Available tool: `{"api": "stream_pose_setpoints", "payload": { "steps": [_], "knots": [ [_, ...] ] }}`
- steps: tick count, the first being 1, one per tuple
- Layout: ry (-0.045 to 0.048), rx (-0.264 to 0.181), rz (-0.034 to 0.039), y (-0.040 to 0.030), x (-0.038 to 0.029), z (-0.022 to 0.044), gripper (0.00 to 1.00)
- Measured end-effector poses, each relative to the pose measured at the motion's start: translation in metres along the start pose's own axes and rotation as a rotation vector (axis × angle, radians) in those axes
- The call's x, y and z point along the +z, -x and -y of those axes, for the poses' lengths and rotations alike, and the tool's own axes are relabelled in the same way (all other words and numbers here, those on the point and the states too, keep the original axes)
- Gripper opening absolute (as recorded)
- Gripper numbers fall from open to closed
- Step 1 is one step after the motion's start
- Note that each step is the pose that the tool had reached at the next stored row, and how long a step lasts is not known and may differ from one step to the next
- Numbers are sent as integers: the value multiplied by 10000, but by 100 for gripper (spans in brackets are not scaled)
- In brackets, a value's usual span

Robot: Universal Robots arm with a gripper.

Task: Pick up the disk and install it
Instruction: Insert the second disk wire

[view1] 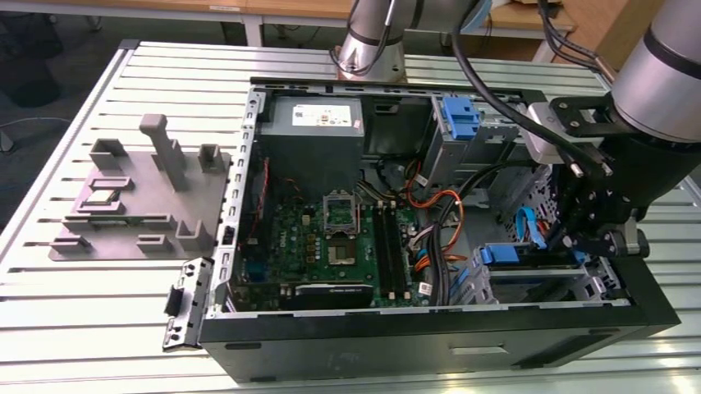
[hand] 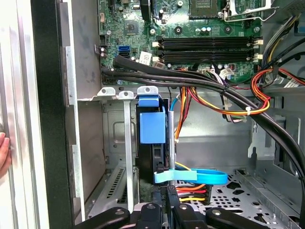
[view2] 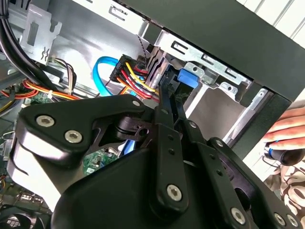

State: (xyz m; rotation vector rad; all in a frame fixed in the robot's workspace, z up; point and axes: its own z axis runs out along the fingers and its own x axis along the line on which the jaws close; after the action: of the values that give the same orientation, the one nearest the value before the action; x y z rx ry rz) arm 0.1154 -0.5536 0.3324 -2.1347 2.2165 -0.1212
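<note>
Black linked fingers (view2: 167, 143) of the robot's hand (hand: 167, 200), drawn close together at the tips with barely a gap. Closed, or nearly so, on the edge of the disk (hand: 159, 143), a flat black drive standing on edge with a bright blue plastic bracket on its end. Seated in the metal drive cage (hand: 121, 138) at the front corner of the open black computer case (view1: 438, 345), toward the exterior view's right. Pale blue flat data cable (hand: 190, 175) looped just beside the disk. Bundle of red, yellow and orange wires (view2: 136, 78) near the hand's tips. Further out, green motherboard (view1: 328, 246) on the case floor, grey boxy power supply (view1: 312, 123) at the far end. Person's fingers (view2: 290, 129) outside the case wall. Grey moulded plastic fixture (view1: 131, 205) on the slatted aluminium desk (view1: 66, 320), well apart from the case.
</note>
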Motion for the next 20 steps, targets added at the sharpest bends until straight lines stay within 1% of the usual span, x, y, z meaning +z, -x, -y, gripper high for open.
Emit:
{"api": "stream_pose_setpoints", "payload": {
  "steps": [6, 12, 14, 20],
  "knots": [
    [0, 0, -3, 0, 28, -3, 16],
    [0, 0, 4, 1, 41, -4, 16],
    [0, -1, -6, 0, 49, -5, 16],
    [0, 0, -2, 0, 54, -5, 16]
  ]
}}
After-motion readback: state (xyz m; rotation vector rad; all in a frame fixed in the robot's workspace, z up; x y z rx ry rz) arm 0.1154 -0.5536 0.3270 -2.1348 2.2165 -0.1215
